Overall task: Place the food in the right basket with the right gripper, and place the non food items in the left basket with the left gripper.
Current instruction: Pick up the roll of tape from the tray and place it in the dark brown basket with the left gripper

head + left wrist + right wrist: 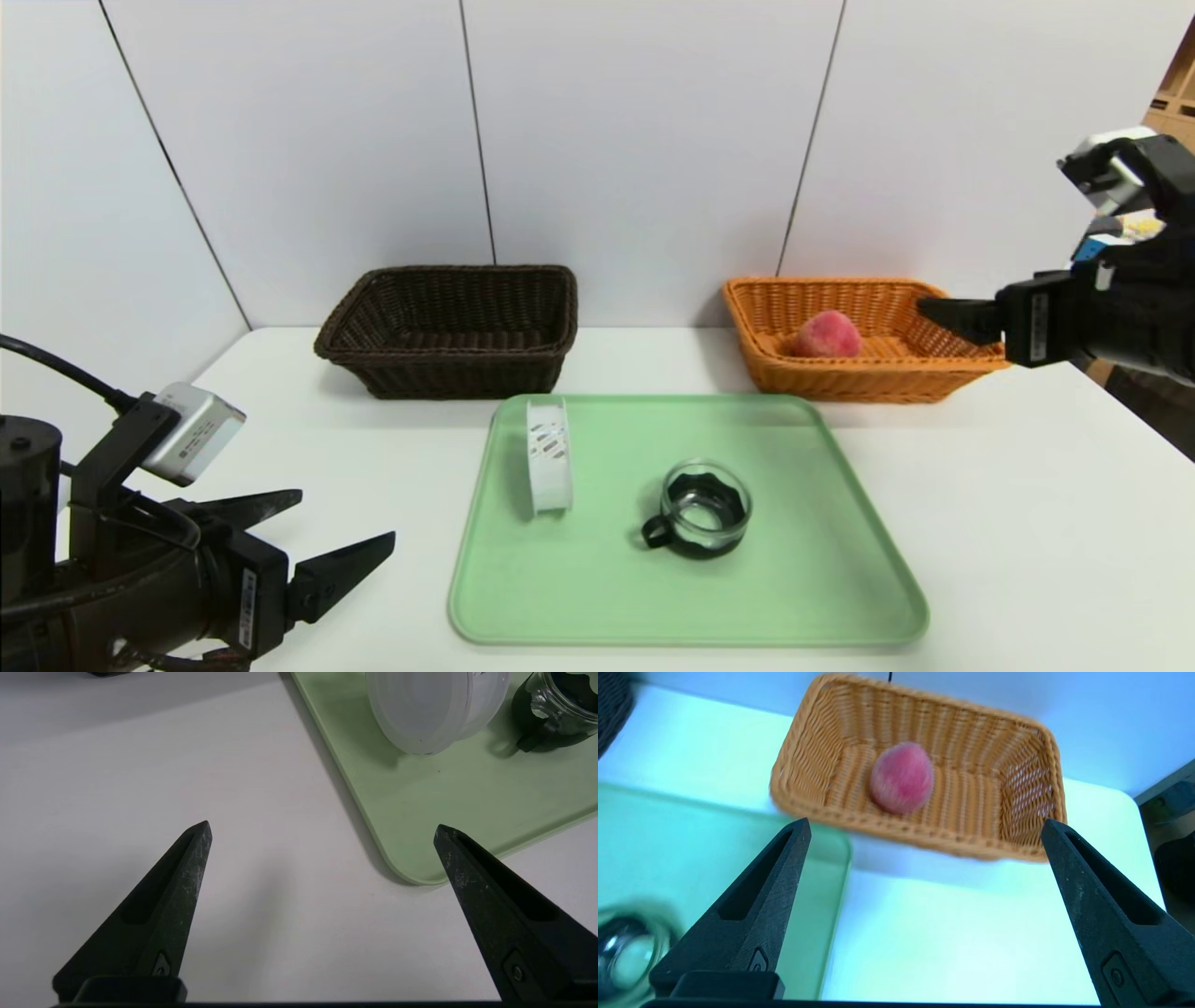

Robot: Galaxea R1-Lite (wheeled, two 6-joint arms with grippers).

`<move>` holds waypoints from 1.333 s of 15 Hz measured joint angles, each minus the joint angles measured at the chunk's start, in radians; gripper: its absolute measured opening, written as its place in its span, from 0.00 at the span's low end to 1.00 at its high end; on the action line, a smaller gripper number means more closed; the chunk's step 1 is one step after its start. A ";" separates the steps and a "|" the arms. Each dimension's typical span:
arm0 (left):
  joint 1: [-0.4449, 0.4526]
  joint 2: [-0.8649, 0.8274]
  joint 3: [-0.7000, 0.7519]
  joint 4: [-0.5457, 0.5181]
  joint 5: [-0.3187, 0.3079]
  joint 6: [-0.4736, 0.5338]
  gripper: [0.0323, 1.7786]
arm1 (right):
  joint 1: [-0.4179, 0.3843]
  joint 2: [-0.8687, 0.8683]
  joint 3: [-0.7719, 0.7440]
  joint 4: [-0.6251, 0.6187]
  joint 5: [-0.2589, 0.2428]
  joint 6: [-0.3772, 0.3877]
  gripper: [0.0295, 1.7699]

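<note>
The peach [828, 335] lies inside the orange wicker basket [868, 392], so the food part looks done. Taking the green tray [691, 631] as landmark, that basket stands behind its right back corner. The right end effector [962, 322] hangs near the basket's right side, spread wide with nothing between its fingers. On the tray are the white plastic ring [549, 457], near the left edge, and the glass cup [707, 509], right of the ring. The dark brown basket [462, 385] stands behind the tray's left back corner, on the table [1027, 523]. The left end effector [347, 539], left of the tray, is spread and empty.

The ring stands on its narrow edge, so an off-centre approach could tip or roll it. The cup's smooth glass may slip if pinched by the rim, and its handle could catch a finger. The left wrist view cuts off both ring and cup; the basket's front wall hides the peach's underside in the head view.
</note>
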 joint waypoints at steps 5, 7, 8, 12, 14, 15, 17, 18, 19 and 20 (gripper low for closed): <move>0.000 -0.001 0.004 0.001 0.001 0.000 0.95 | 0.052 -0.167 0.280 -0.124 -0.017 0.005 0.96; 0.000 -0.001 0.010 0.000 0.002 0.000 0.95 | 0.092 -0.205 0.375 -0.207 -0.037 0.034 0.96; 0.000 -0.002 0.011 0.000 0.001 0.000 0.95 | 0.108 -0.216 0.409 -0.236 -0.041 0.056 0.96; 0.000 -0.001 0.016 0.000 0.003 0.000 0.95 | 0.137 -0.236 0.534 -0.371 -0.042 0.077 0.96; 0.000 0.000 0.017 0.001 0.003 0.000 0.95 | 0.156 -0.239 0.586 -0.424 -0.043 0.077 0.96; 0.000 0.001 0.017 0.001 0.003 0.000 0.95 | 0.161 -0.243 0.608 -0.447 -0.047 0.078 0.96; 0.000 0.002 0.019 0.001 0.003 0.000 0.95 | 0.165 -0.253 0.634 -0.460 -0.062 0.080 0.96; 0.000 0.003 0.019 0.000 0.003 0.000 0.95 | 0.166 -0.258 0.642 -0.461 -0.065 0.081 0.96; 0.000 0.003 0.020 0.000 0.003 -0.001 0.95 | 0.166 -0.263 0.647 -0.461 -0.065 0.081 0.96; 0.000 0.003 0.021 0.000 0.003 -0.001 0.95 | 0.166 -0.268 0.650 -0.461 -0.065 0.080 0.96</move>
